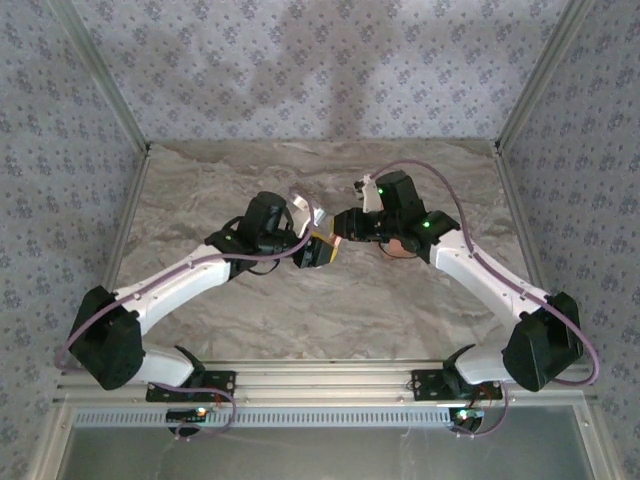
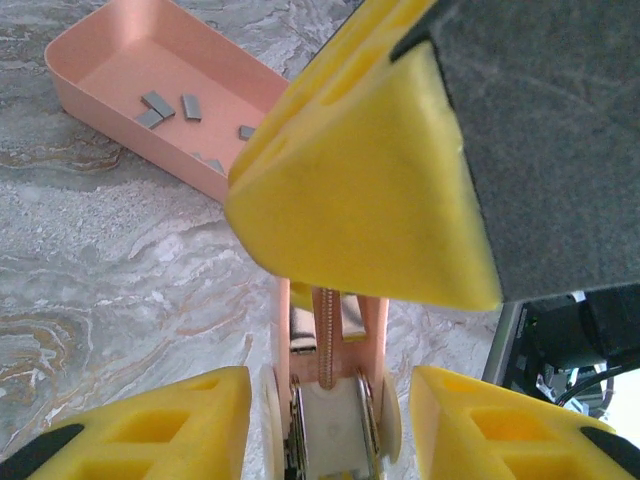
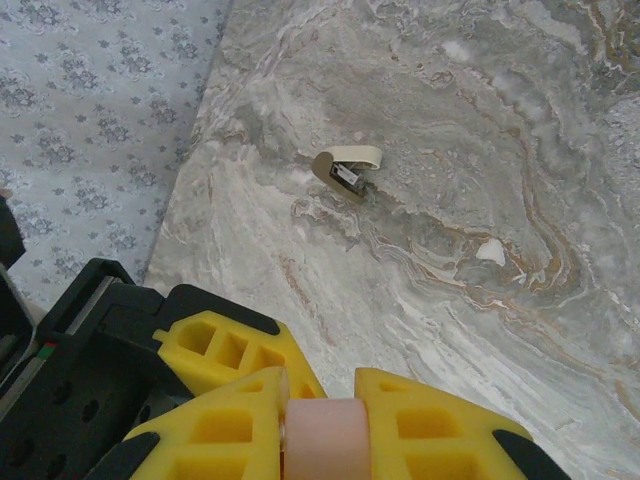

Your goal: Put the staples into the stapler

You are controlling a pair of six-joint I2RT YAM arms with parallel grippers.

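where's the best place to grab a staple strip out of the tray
Take the strip lying apart near the middle of the tray floor. Come straight down and pinch its two long edges: it lies flat, and the tray walls block a sideways approach. The right gripper holds the stapler and the left gripper is closing around it, so one must get clear first.

Marbled grey counter (image 1: 330,320) bare and passable between the arm bases and along the far edge, left gripper (image 2: 330,400) and right gripper (image 3: 320,410) crowded together mid-counter, jaws of the right one pinching the small pink-and-white stapler (image 2: 325,330), those of the left still closing around it, shallow salmon plastic tray (image 2: 150,140) just beside, small whitish oblong piece (image 3: 347,168) alone on open counter near the patterned wall (image 3: 90,120)
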